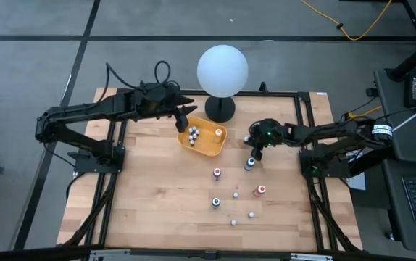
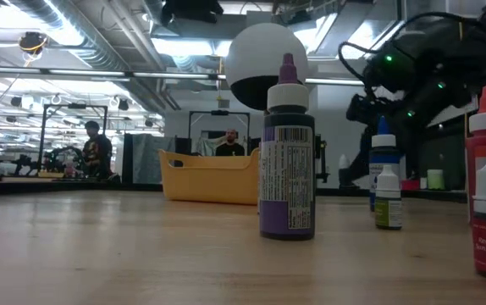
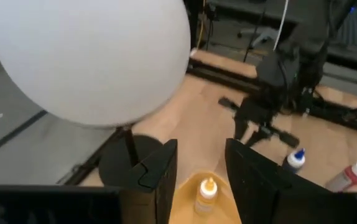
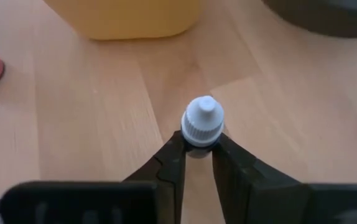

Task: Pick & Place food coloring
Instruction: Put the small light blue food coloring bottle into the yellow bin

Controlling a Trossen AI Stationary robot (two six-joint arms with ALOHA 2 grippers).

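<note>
A: Purple bottle [image 2: 288,152] sits close to the low camera, upright on the wood, untouched.

B: Tools first. Right gripper [image 4: 196,144]?

A: Clenched on a small white-capped bottle [image 4: 201,121]. Fingers pinch it just under the cap, and it's upright on or just above the table, between the yellow tray [image 1: 203,138] and the blue-capped bottle [image 1: 250,162].

B: Left gripper [image 3: 200,168]?

A: Over the tray's back edge, jaws parted, holding nothing. An orange-topped bottle [image 3: 206,195] shows between the fingers, but it's down in the tray, not gripped.

B: Rest of the food coloring?

A: A few small bottles already in the tray [image 1: 193,132]. Loose on the table: pink cap [image 1: 217,173], red cap [image 1: 261,191], a dark one [image 1: 216,202], plus tiny whitish ones near the front.

B: Risks?

A: Grip is high and narrow on a slick round neck, so the bottle could twist or slip out during the carry. Left arm is parked right over the tray, so the right arm coming in could clip it. Dropping from height could knock over bottles already inside.

B: Surface, room?

A: Light wood-plank table [image 1: 157,203] in a black frame. White globe lamp [image 1: 222,70] on a black base just behind the tray. Grey floor, yellow cable. People in the workshop background in the low view.
</note>
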